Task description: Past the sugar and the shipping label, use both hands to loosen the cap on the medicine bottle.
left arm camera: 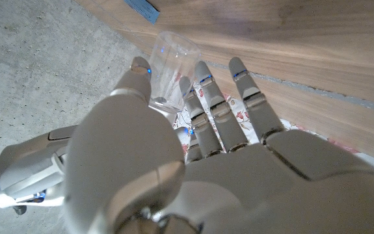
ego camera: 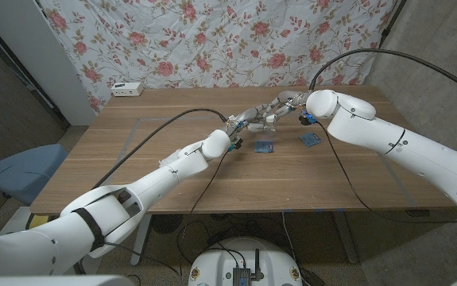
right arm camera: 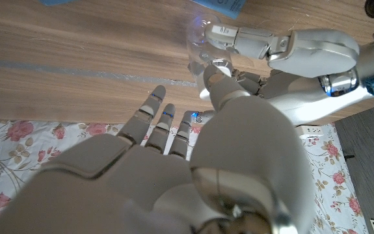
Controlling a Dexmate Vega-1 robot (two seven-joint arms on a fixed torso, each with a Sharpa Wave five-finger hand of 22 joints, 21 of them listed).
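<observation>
Over the far middle of the wooden table [ego camera: 133, 159], the left hand [ego camera: 242, 125] holds one clear medicine bottle [left arm camera: 172, 62] raised between thumb and fingers. Facing it, the right hand [ego camera: 280, 106] meets the bottle's other end, thumb touching; its grip cannot be judged. Two blue packets [ego camera: 263, 145] lie just below.

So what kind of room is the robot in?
Probably a makeshift test room, not a home: a flowered sheet hangs as a backdrop, cables trail over the wooden table, and the floor is bare concrete.
</observation>
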